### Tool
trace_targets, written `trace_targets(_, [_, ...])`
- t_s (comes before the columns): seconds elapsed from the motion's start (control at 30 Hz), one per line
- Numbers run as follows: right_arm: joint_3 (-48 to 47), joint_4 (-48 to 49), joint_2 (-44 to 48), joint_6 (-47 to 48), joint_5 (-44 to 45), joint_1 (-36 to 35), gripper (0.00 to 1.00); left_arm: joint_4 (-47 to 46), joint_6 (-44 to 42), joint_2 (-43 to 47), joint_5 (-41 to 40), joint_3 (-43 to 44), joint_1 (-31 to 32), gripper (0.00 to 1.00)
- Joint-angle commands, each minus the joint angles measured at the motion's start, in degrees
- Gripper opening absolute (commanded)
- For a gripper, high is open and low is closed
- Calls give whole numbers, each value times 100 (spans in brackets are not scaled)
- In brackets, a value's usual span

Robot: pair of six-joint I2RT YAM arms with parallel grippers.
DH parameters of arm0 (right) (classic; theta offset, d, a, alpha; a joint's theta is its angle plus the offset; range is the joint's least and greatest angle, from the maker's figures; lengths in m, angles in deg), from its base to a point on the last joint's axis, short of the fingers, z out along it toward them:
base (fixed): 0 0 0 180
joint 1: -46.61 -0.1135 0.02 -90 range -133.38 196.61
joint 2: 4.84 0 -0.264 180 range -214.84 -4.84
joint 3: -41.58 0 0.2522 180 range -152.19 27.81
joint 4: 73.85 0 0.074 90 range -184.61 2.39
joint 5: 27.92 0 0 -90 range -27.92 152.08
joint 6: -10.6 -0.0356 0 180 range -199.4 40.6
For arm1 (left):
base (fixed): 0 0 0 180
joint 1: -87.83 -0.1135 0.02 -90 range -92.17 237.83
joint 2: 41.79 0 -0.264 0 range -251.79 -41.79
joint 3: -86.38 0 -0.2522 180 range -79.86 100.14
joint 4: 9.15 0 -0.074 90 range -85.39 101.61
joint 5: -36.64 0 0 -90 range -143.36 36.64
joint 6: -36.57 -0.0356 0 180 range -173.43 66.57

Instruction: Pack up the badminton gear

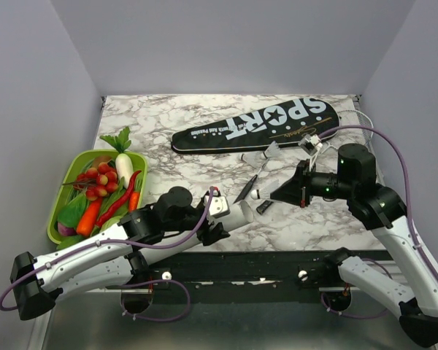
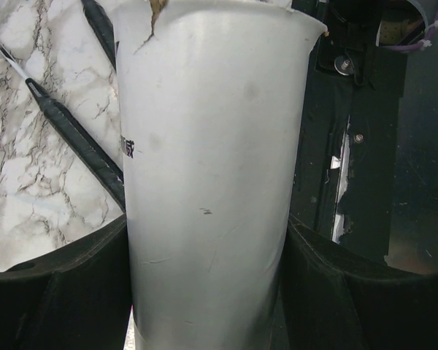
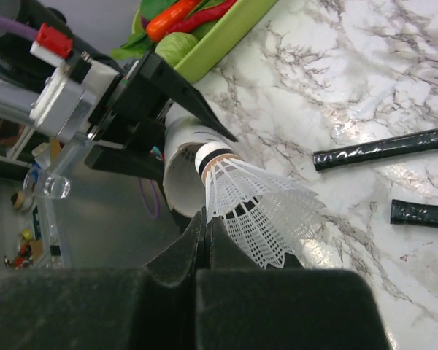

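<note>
The black bag (image 1: 255, 124) lettered "SPORT" lies at the back of the table. Two rackets lie in front of it; their black handles (image 1: 246, 188) show near the middle, and also in the right wrist view (image 3: 383, 148) and the left wrist view (image 2: 73, 131). My left gripper (image 1: 230, 215) is shut on a white tube (image 2: 212, 182), held on its side with its open end (image 3: 181, 175) towards the right arm. My right gripper (image 3: 206, 219) is shut on the skirt of a white plastic shuttlecock (image 3: 259, 208), whose cork end sits at the tube's mouth.
A green tray (image 1: 60, 208) of toy vegetables stands at the left of the table and shows in the right wrist view (image 3: 226, 36). The pale racket frames (image 1: 350, 127) curve by the bag's wide end, near the right wall. A black rail (image 1: 241, 266) runs along the near edge.
</note>
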Motion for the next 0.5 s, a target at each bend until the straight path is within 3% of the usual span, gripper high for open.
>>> trace_targets(0.0, [-145, -555, 116, 171, -442, -122, 0, 284, 61, -30, 160, -26, 34, 0])
trace_targets(0.47, [242, 95, -296, -48, -329, -738, 0, 231, 97, 23, 177, -43, 43, 0])
